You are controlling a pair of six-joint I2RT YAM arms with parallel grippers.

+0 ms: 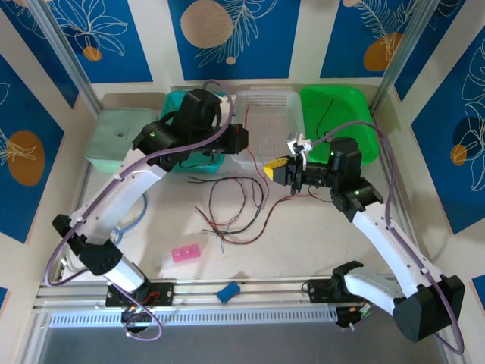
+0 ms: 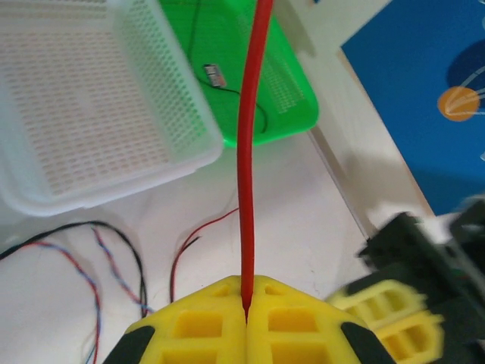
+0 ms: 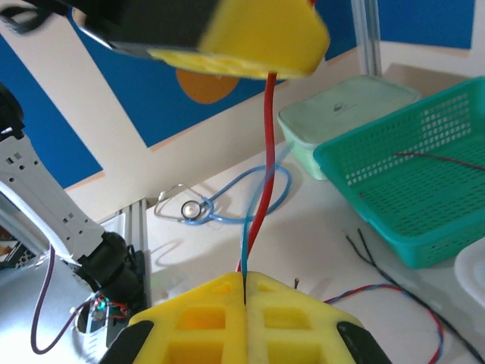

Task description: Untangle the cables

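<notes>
Over the table (image 1: 303, 243), a red cable (image 2: 246, 152) hangs from the closed left gripper (image 2: 246, 312) and a blue one is pinched in the closed right gripper (image 3: 244, 292), likely to be drawn from the cables (image 1: 227, 227) below.

White table (image 1: 311, 254) carries loose cables (image 1: 224, 227), baskets (image 1: 265, 125), pink block (image 1: 186, 253).

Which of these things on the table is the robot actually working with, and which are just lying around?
In the job: red cable, pinched by left gripper; blue cable, pinched by right gripper; loose cables.
Lying about: pink block, blue block, light blue tube, mint box.
</notes>
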